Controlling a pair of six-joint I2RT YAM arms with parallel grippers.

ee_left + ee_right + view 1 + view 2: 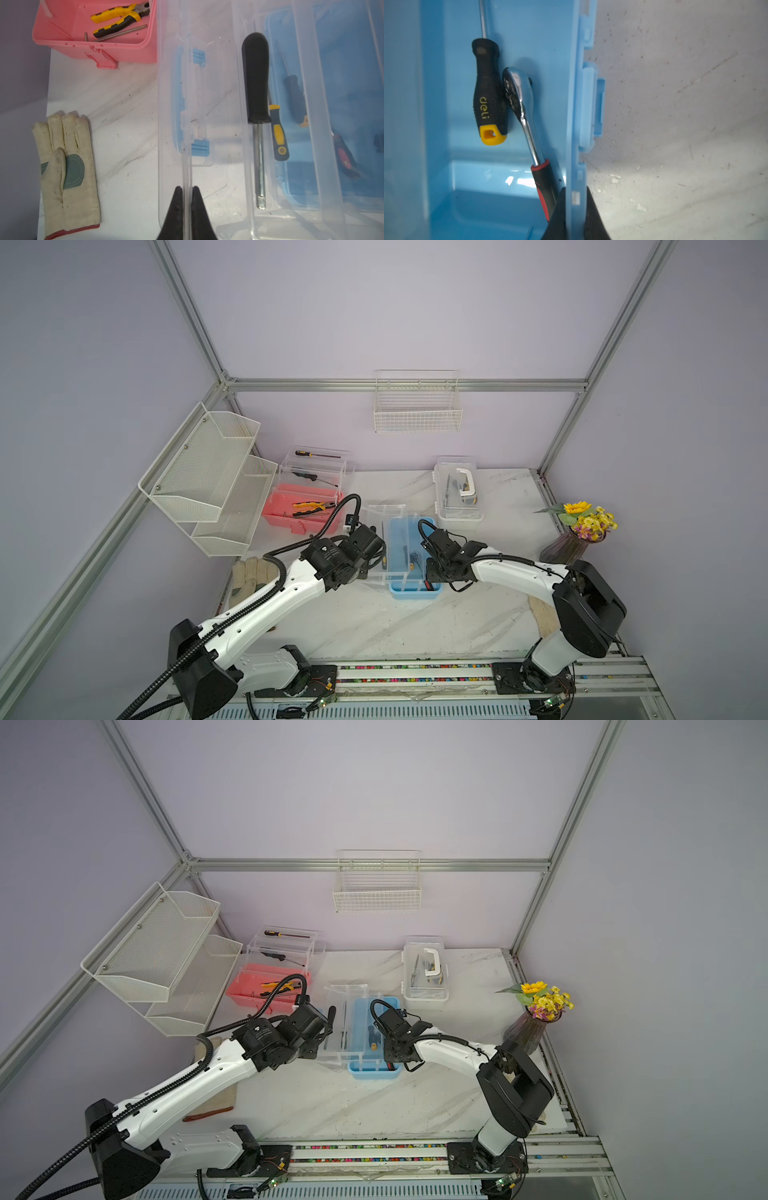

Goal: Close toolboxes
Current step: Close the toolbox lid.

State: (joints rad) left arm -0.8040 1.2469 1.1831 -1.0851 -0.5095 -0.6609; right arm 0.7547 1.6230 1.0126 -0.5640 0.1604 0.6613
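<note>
- Marbled white tabletop (374,626), lilac walls (415,302) behind.
- Pale work glove (66,170) lying flat, well out to the left of the left gripper (187,189).
- Beyond and left of that gripper, pink toolbox (299,510) with lid thrown back, pliers (120,18) inside.
- Same left gripper pinched tight on the edge of the clear lid (187,104), not yet down on its base.
- Between both grippers, blue toolbox (413,593), uncovered, with screwdriver (489,93) and ratchet (519,93) inside.
- Opposite, right gripper (575,192) clamped on the blue toolbox's side wall.
- Beyond the right gripper, white toolbox (459,493), lid down.
</note>
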